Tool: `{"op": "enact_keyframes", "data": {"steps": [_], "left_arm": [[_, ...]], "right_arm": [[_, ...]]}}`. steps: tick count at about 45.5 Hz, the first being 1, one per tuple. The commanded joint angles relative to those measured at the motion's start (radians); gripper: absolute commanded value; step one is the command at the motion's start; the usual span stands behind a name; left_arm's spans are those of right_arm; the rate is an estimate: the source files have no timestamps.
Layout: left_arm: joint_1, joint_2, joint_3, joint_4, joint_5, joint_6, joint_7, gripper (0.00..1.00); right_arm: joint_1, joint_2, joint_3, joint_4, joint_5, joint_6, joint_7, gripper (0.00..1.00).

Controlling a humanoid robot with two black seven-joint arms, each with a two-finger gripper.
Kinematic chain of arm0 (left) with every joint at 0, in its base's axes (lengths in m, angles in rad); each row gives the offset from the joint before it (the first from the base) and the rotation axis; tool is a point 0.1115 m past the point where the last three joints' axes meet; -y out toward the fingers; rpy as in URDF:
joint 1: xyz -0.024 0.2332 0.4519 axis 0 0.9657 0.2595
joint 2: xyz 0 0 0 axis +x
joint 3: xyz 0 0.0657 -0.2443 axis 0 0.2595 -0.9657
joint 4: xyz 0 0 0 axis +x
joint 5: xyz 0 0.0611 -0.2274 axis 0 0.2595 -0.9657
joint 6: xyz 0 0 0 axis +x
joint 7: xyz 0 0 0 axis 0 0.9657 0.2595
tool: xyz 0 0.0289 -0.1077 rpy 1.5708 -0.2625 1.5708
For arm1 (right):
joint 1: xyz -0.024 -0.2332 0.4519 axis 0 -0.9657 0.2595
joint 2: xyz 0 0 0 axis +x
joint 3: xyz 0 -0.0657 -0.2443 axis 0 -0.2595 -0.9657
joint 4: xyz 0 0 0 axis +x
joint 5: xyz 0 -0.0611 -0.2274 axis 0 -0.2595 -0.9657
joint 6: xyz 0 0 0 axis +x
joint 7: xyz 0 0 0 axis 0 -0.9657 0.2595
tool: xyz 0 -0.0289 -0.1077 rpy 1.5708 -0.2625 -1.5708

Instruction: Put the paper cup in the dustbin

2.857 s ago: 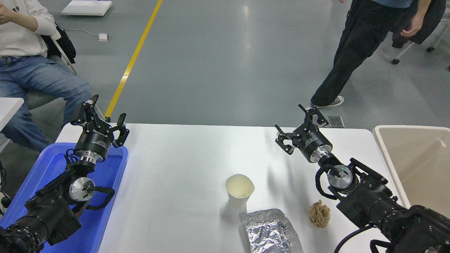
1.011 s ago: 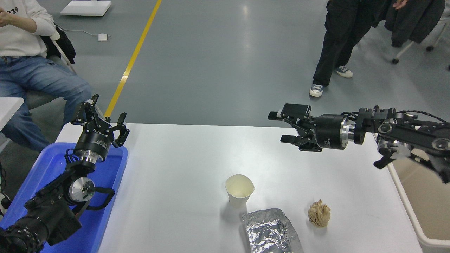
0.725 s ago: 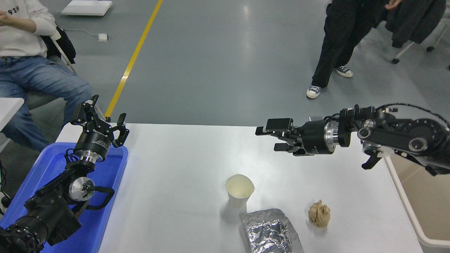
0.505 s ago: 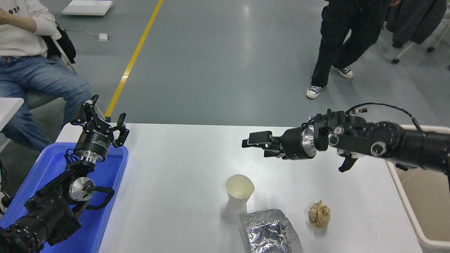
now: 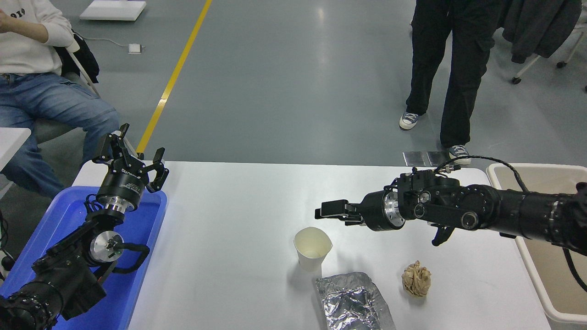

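The paper cup (image 5: 312, 247) stands upright on the white table (image 5: 229, 220), cream-white with a slightly squashed rim. My right gripper (image 5: 326, 211) reaches in from the right with its fingers pointing left. It is open and empty, hanging just above and beyond the cup's far right rim, not touching it. The dustbin (image 5: 532, 170), large and beige, stands at the table's right end, partly hidden behind my right arm. My left gripper (image 5: 132, 153) is parked open at the left.
A silver foil packet (image 5: 353, 300) lies just near-right of the cup. A crumpled brown paper ball (image 5: 416, 278) lies further right. A blue tray (image 5: 137, 256) sits under my left arm. One person sits far left, another stands beyond the table's far right.
My right arm has swung left and down from over the table's far right edge, bringing the open gripper close above the cup. The standing person has shifted. The cup has not moved.
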Motion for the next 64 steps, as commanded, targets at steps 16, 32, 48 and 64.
{"op": "enact_keyframes", "data": {"steps": [16,32,48,64], "left_arm": [[0.000,0.000,0.000,0.000,0.001,0.000,0.000,1.00],[0.000,0.000,-0.002,0.000,0.001,0.000,0.000,1.00],[0.000,0.000,0.000,0.000,-0.001,0.000,0.000,1.00],[0.000,0.000,0.000,0.000,-0.001,0.000,0.000,1.00]], "right_arm": [[-0.104,0.008,0.012,-0.004,-0.009,-0.050,0.048,1.00],[-0.185,0.019,0.012,-0.007,-0.061,-0.126,0.074,1.00],[-0.188,0.025,0.041,-0.010,-0.072,-0.153,0.091,0.75],[-0.179,0.040,0.064,-0.009,-0.064,-0.156,0.094,0.51]]}}
